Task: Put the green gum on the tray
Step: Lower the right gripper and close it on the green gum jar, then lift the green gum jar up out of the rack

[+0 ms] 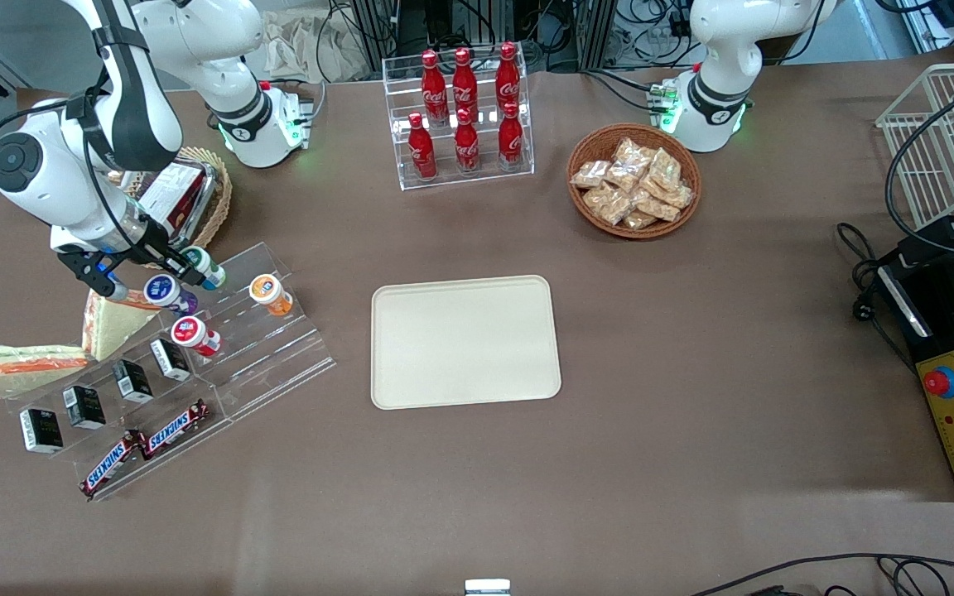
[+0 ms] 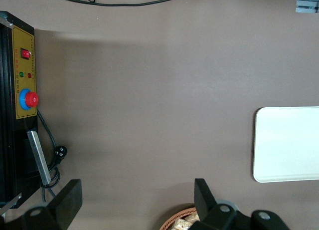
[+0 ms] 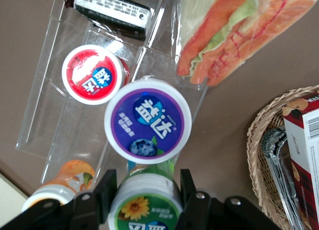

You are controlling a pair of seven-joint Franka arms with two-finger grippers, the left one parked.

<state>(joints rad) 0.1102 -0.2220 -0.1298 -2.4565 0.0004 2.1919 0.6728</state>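
We see a brown bench from the front, with the working arm reaching down over a clear stepped display rack (image 1: 220, 356) at its own end of the bench. Our gripper (image 3: 144, 190) sits at the rack's uppermost step, and its two black fingers (image 3: 105, 190) stand on either flank of the green gum (image 3: 144, 202), pinching it just under the white lid. In the front view the green gum (image 1: 205, 266) shows as a small teal bottle tipped slightly, held at the gripper (image 1: 183, 263), just beside a purple-lidded bottle (image 1: 164, 291). A red-lidded bottle (image 1: 190, 333) sits one step lower, nearer the camera, and an orange-lidded bottle (image 1: 268, 291) stands on the rack toward the tray. Wrapped sandwiches (image 1: 30, 360) lie beside the rack.

The tray (image 1: 464, 341), cream and low-rimmed, lies bare in the middle of the bench, well apart from the rack.

We judge the bottle to be light and rigid, with a smooth plastic wall that could slip or twist. The hold across the round body near the lid looks sensible, since the sides are parallel there. The purple-lidded neighbour is very close, so lifting straight up before travelling toward the tray would likely avoid knocking it.
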